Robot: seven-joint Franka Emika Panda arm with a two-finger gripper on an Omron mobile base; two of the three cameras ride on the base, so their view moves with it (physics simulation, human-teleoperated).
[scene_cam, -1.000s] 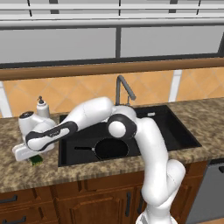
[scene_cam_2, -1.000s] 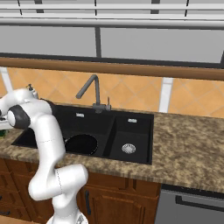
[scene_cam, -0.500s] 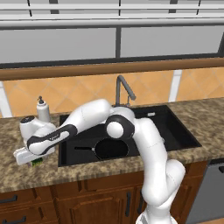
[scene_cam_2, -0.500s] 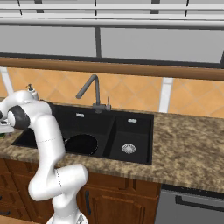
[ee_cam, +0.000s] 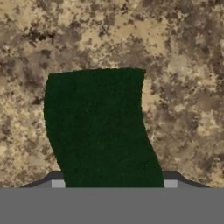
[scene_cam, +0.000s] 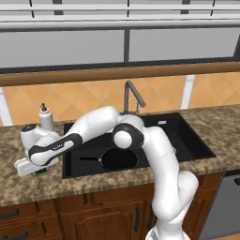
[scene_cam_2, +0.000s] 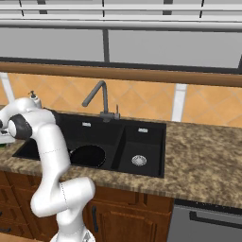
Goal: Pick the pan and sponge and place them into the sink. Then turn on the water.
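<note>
Speckled brown granite countertop (scene_cam: pixel 220 126), set over dark wooden cabinets (scene_cam: pixel 93 215). Items resting on it: one small dark-green rectangular sponge (ee_cam: pixel 103 127), left of the inset matte-black double-basin sink (scene_cam: pixel 185 136); one white soap dispenser bottle (scene_cam: pixel 45 117), near the back wall.

A: What sort of place is this?
B: A home kitchen: black double sink (scene_cam_2: pixel 142 142) in a speckled stone countertop (scene_cam_2: pixel 208 165), gooseneck faucet (scene_cam_2: pixel 97 97), orange tiled wall (scene_cam: pixel 159 93), wooden cabinets (scene_cam: pixel 103 215), soap bottle (scene_cam: pixel 45 117) beside the basin
</note>
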